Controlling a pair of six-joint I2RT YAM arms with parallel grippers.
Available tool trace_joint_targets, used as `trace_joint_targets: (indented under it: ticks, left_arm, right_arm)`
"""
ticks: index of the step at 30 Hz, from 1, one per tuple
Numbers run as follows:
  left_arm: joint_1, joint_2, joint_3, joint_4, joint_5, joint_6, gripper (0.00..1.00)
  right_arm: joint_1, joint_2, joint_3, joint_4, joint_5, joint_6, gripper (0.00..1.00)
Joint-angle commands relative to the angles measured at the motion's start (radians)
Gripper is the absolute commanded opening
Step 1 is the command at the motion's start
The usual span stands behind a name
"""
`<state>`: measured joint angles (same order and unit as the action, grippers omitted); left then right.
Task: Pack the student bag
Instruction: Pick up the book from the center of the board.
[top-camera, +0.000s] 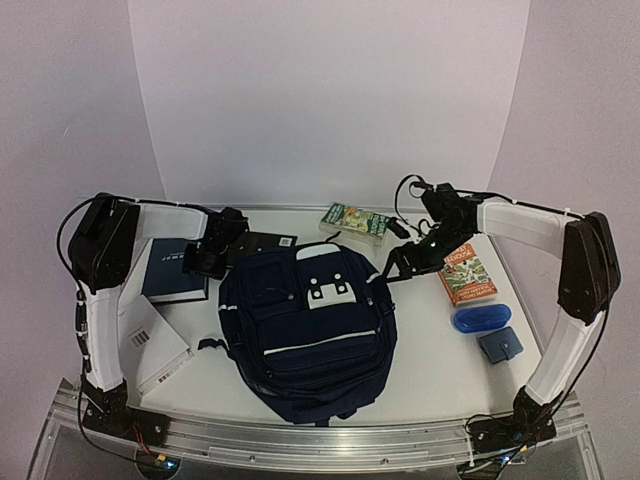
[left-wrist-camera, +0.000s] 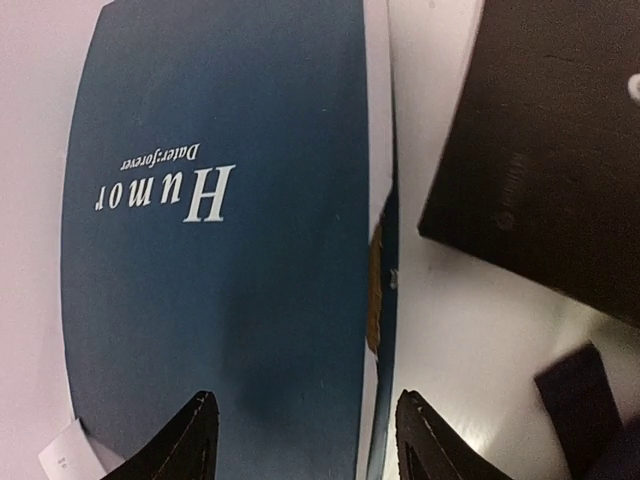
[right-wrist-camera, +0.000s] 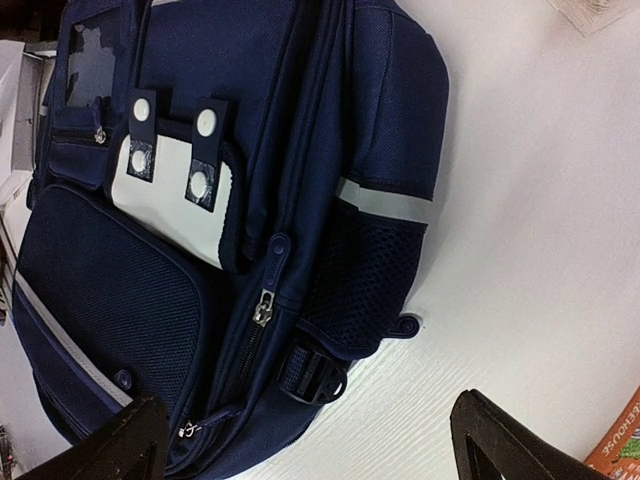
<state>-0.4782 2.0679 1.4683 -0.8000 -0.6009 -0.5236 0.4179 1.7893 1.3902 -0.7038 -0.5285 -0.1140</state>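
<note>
The student bag (top-camera: 308, 335), navy with white stripes and a white patch, lies flat mid-table. It also fills the right wrist view (right-wrist-camera: 200, 250), zipper pull (right-wrist-camera: 263, 305) and side buckle (right-wrist-camera: 315, 375) showing. My right gripper (top-camera: 400, 262) hovers wide open at the bag's upper right corner, and its fingertips (right-wrist-camera: 110, 445) hold nothing. My left gripper (top-camera: 212, 258) is at the right edge of a blue book titled "Humor" (left-wrist-camera: 220, 250). Its jaws straddle that edge with gaps showing: one finger (left-wrist-camera: 180, 445) over the cover, the other over the table.
A black notebook (top-camera: 262, 243) lies between the blue book and the bag. A green book (top-camera: 355, 220) sits at the back, an orange book (top-camera: 467, 273) at the right. Nearer are a blue case (top-camera: 480, 318), a small blue pouch (top-camera: 499, 344) and a white barcoded book (top-camera: 150, 340).
</note>
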Motion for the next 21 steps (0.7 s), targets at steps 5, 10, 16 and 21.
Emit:
trace_joint_targets:
  ticks: [5,10,16,21]
  left_arm:
    - [0.017,0.076,0.091,0.006,-0.074,0.034,0.52]
    - [0.017,0.083,0.116,-0.023,-0.103,0.044,0.28]
    - [0.017,0.060,0.135,-0.061,-0.120,0.054,0.02]
    - [0.006,0.018,0.141,-0.089,-0.145,0.058,0.00]
  right_arm:
    - [0.003,-0.049,-0.013,0.013,-0.012,0.009,0.98]
    - [0.003,-0.045,-0.013,0.018,-0.020,0.017,0.98]
    - [0.003,-0.042,-0.006,0.020,-0.026,0.021,0.98]
    - [0.004,-0.044,0.001,0.020,-0.035,0.026,0.98]
